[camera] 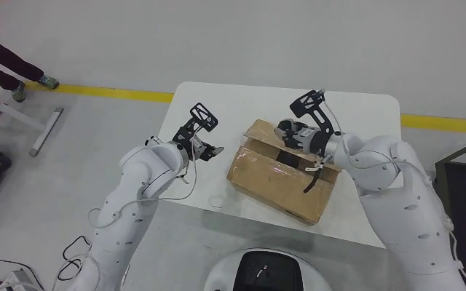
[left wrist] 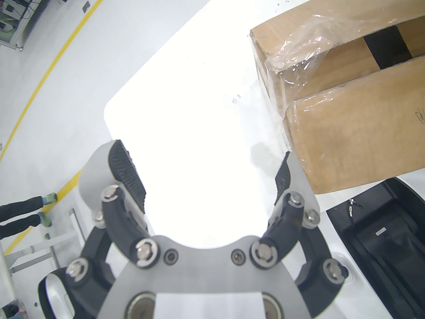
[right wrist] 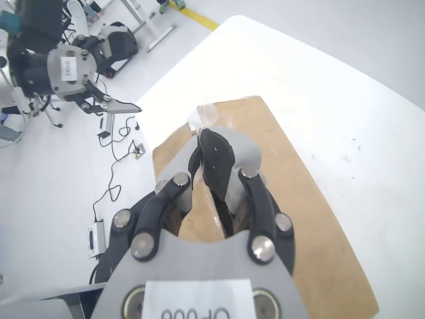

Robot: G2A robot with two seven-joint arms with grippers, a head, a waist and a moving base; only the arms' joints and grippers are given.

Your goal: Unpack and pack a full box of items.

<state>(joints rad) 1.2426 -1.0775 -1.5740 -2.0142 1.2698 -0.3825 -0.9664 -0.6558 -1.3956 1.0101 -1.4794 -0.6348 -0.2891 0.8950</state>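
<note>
**Clerk:** Item one: place and lie?

**Robot:** Cardboard box (camera: pixel 280 178), on the white table (camera: pixel 240 102), between my two arms. The long axis runs slantwise, far-left to near-right, askew to the table's edges. Flaps face up, and the seam follows the long axis. One short end faces my left gripper (left wrist: pixel 199 164). The near-right corner sits close to the table's front edge.

**Clerk:** Grippers?

**Robot:** Right gripper (right wrist: pixel 198 144): above the top seam, pads drawn together on a crumpled strip of clear packing tape (right wrist: pixel 203 116). Left gripper: fingers spread wide, holding nothing, over bare table just beside the box's short end and not touching it.

**Clerk:** Hazards?

**Robot:** Three, as I judge them.
1. The tape is thin and glossy. It may slip from my pads or tear short, leaving the flaps bound.
2. Nothing braces the box. A pull along the seam could drag or swivel it, and that near corner has little table to spare.
3. The tape folded down the short end is loose and wrinkled. It may cling to my pads rather than come away cleanly.
</note>
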